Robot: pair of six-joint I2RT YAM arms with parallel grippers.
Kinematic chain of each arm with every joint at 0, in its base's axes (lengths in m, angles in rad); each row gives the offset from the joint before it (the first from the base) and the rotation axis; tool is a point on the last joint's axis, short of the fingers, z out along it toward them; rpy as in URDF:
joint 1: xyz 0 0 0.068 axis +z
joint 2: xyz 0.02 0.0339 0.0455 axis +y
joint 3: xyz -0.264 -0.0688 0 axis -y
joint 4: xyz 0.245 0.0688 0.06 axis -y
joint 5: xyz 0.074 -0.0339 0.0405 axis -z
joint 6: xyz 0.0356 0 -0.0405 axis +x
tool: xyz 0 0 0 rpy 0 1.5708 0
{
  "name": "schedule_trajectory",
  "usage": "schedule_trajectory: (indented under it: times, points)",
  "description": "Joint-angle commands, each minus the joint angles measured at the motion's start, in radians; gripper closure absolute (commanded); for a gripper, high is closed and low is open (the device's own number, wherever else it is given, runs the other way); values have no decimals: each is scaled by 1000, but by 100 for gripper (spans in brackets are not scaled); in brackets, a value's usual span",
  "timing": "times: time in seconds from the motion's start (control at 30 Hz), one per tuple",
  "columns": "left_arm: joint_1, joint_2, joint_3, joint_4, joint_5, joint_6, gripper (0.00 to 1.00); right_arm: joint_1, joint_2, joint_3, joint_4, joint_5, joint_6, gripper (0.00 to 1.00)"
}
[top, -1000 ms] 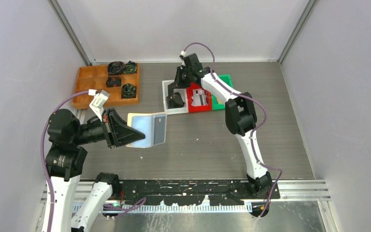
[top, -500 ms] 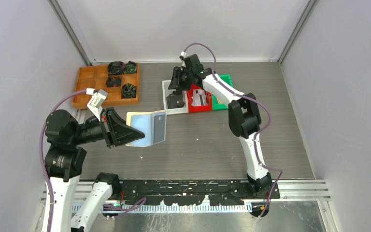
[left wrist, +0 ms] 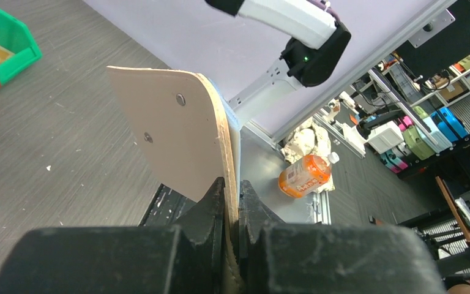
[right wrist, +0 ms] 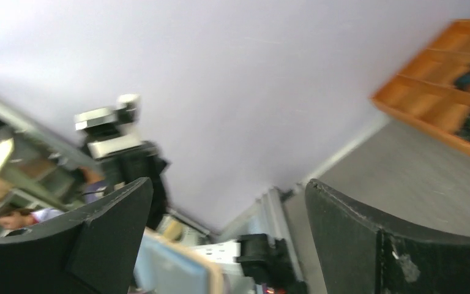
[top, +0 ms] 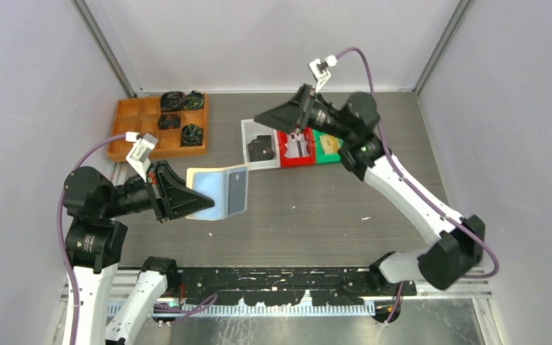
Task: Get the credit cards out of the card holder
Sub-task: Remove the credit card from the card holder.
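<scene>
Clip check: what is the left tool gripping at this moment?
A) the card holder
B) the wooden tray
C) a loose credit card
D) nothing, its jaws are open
A: the left tool is closed on the bottom edge of the beige card holder, with the holder's panel standing up between its fingers in the left wrist view.

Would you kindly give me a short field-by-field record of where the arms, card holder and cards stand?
Left gripper: shut on card holder, held open above the table
Right gripper: open, empty, raised by the white bin
Card: one dark grey card in the holder's flap away from the gripper
White bin: holds a dark flat item
</scene>
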Motion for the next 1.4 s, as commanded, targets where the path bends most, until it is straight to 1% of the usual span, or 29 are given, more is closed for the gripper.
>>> schedule_trajectory:
  times: [0.0,0.13,0.23,0.4,0.5,0.6,0.77,0.87,0.93,1.0,1.1,1.2,1.23,1.33,1.37]
  points:
    - [3,-10,32,95,33,-29,100,42,-109,-219,413,-86,286,0]
    - [3,0,37,123,39,-52,100,135,-226,-339,416,-62,247,1]
    - [3,1,40,141,44,-70,100,192,-278,-420,442,-22,233,0]
    - [3,6,41,175,39,-103,100,248,-292,-487,453,36,218,0]
    - [3,11,41,184,34,-116,100,283,-263,-508,530,58,243,2]
    - [3,15,41,193,28,-123,100,302,-223,-515,594,63,279,10]
    - [2,22,34,197,27,-124,100,308,-177,-541,767,69,380,32]
    - [3,22,23,190,24,-111,100,309,-196,-550,760,68,382,46]
    - [2,24,22,165,21,-85,100,308,-218,-557,750,65,380,53]
    - [2,26,26,117,11,-38,100,309,-241,-561,735,61,378,56]
    - [3,35,30,26,-12,55,100,309,-285,-559,663,64,347,57]
    - [3,55,26,6,-36,70,100,311,-330,-536,554,65,293,58]
    - [3,63,25,6,-49,68,100,311,-340,-525,512,71,274,60]
    - [3,66,24,19,-63,50,100,311,-348,-485,387,81,231,71]
    - [3,63,24,21,-66,49,100,310,-344,-474,365,78,228,73]
